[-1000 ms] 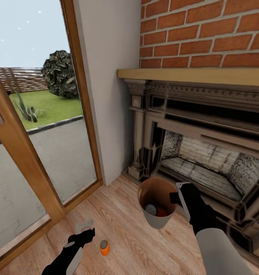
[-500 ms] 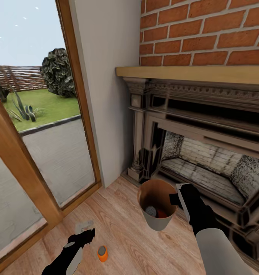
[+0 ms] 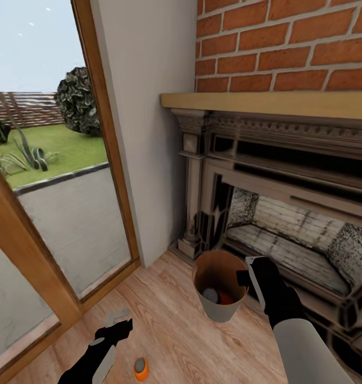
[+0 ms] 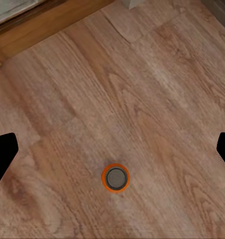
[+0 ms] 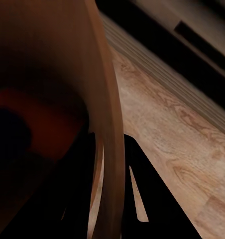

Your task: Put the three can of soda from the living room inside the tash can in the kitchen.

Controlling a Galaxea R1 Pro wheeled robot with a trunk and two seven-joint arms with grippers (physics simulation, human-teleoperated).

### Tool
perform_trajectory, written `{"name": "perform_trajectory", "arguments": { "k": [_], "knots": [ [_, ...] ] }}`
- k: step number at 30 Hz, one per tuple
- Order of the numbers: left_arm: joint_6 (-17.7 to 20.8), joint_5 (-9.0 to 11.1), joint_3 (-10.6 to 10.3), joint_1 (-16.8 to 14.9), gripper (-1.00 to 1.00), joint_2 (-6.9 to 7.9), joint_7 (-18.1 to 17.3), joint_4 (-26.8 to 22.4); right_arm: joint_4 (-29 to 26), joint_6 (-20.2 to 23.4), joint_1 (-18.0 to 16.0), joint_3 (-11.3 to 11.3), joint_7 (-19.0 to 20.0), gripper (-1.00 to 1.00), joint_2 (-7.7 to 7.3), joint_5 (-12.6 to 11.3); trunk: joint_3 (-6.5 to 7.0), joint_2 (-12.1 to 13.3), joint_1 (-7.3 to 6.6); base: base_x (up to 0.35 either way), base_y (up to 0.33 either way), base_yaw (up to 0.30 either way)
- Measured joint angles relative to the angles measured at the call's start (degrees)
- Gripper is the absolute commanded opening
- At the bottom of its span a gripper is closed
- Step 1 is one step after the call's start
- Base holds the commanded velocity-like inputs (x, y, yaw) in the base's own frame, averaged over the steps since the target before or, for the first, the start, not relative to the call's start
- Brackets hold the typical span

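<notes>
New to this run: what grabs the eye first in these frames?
The copper trash can, held off the wood floor at its rim by the right gripper in front of the brick fireplace, with cans inside. Next, a lone orange soda can standing upright on the floor, just ahead of the open left gripper.

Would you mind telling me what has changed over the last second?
The camera has moved: the window frame slides left and the orange can on the floor drops lower in the head view, so that is no move of the can itself. The right claw still grips the bin by its rim, two cans inside. The left claw stays open above the floor.
</notes>
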Motion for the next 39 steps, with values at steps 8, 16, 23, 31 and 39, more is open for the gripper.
{"name": "perform_trajectory", "arguments": {
  "k": [8,16,23,31,39],
  "knots": [
    [-0.1,0.0,0.0,0.0,1.00,-0.04,0.0,0.0,0.0,0.0,0.0,0.0,0.0,-1.00,0.04,0.0,0.00,0.0,0.00,0.067,0.000,0.000],
    [-0.1,0.0,0.0,0.0,1.00,-0.02,0.0,0.0,0.0,0.0,0.0,0.0,0.0,-1.00,0.04,0.0,-0.53,-1.2,0.65,0.003,0.000,0.000],
    [-0.1,0.0,0.0,0.0,1.00,-0.02,0.0,0.0,0.1,0.0,0.0,0.0,0.0,-1.00,0.04,0.1,-1.79,-4.0,2.19,0.000,0.000,0.000],
    [-0.1,0.0,0.0,0.0,1.00,-0.03,-0.1,0.0,0.1,0.0,0.0,0.0,0.0,-1.00,0.04,0.1,-3.33,-7.2,3.95,0.000,0.000,0.000],
    [0.0,0.0,0.0,0.0,1.00,-0.02,-0.1,0.0,0.1,0.0,0.0,0.0,0.0,-1.00,0.04,0.1,-5.29,-10.4,5.71,0.000,0.000,0.000]
  ]
}}
